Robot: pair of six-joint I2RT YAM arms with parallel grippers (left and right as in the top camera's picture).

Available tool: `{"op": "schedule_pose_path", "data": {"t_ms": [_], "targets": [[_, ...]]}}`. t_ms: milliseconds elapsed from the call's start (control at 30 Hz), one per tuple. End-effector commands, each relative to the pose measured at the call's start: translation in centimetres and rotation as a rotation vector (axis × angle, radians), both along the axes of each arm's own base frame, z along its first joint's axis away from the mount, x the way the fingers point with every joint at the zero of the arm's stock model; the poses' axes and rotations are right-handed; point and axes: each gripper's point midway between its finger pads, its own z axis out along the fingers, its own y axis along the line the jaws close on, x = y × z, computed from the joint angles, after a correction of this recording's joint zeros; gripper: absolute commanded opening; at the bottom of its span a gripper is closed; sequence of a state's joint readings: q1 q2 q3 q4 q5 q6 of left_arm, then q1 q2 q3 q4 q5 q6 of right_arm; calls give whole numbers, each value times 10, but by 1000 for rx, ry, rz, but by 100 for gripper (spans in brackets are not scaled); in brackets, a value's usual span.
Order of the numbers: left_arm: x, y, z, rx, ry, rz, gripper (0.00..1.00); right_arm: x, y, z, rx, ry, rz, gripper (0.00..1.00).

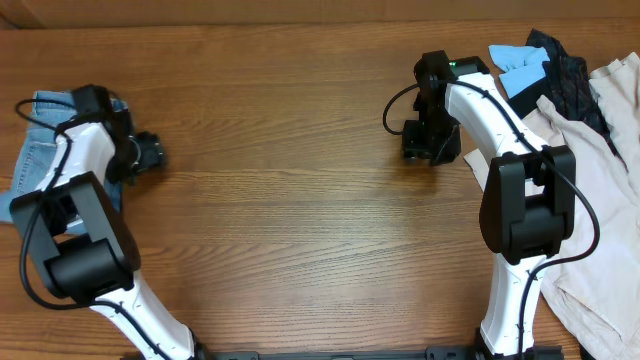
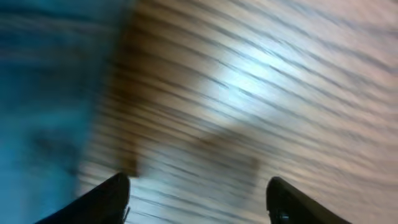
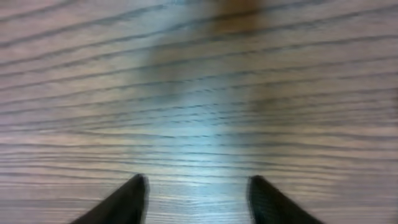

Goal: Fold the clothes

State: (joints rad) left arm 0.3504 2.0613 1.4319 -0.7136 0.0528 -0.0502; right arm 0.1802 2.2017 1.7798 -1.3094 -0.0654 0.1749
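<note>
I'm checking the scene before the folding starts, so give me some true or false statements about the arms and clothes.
The jeans lie at the left edge of the table. True.
The left gripper is shut on the jeans. False: it is open and holds nothing.
The right gripper is open over bare wood. True.
The beige garment lies mid-table. False: it lies at the right edge.
</note>
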Motion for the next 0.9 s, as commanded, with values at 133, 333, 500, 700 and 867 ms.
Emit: {"op": "schedule_pose_path", "data": {"t_ms": [133, 333, 500, 700, 867], "targets": [[24, -76, 61, 0, -102, -149, 100, 6, 16, 18, 82, -52, 11, 100], [15, -123, 104, 1, -151, -245, 100, 16, 12, 27, 85, -82, -1, 100], [-23, -151, 137, -18, -112, -307, 100, 20, 10, 81, 103, -197, -2, 96], [-54, -153, 188, -11, -187, -288, 100, 17, 8, 156, 124, -401, 7, 96], [-73, -154, 229, 10, -321, -302, 100, -1, 0, 207, 111, -537, -5, 96]]}}
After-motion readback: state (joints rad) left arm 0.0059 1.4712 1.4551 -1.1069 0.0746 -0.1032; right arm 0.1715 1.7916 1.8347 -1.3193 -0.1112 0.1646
